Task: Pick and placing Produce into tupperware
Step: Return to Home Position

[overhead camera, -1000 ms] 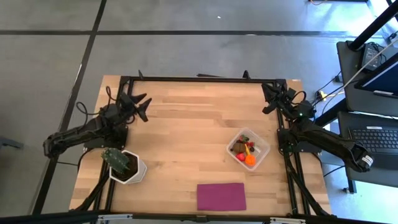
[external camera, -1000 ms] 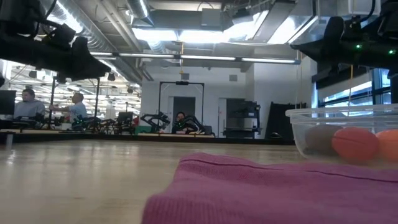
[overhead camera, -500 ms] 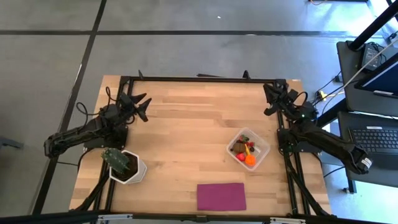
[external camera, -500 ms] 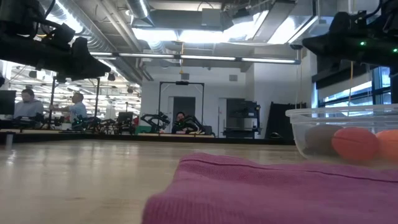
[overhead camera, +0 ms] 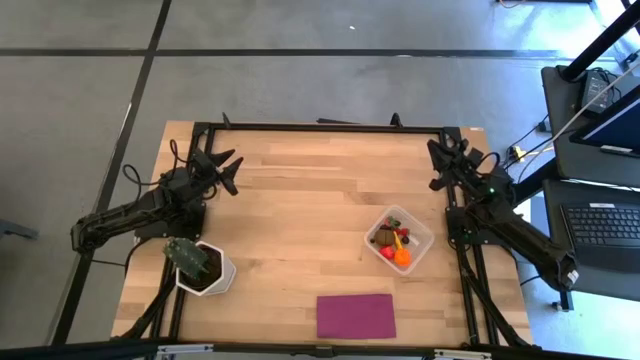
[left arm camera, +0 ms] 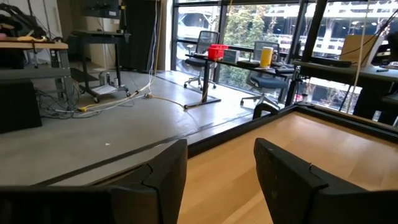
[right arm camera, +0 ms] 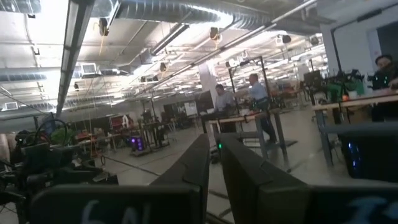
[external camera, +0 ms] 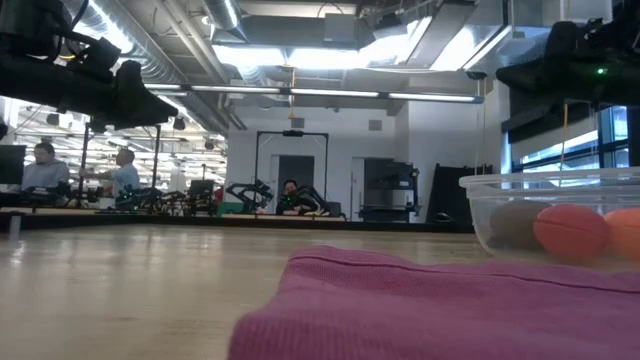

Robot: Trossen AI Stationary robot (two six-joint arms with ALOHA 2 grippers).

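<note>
High view: the tupperware (overhead camera: 421, 232), with the produce (overhead camera: 394, 244) inside, sat near the worktop's (overhead camera: 300, 210) right edge. The almost closed right claw (right arm camera: 214, 139) was nearer, by the far right corner. The part-open left claw (left arm camera: 219, 155) waited by the left edge.

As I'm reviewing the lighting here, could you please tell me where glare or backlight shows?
Low view: the ceiling lights glare, leaving the left arm and right arm as silhouettes; the tupperware is well lit. Left wrist view: the windows glow bright. High view: even light on the table.
</note>
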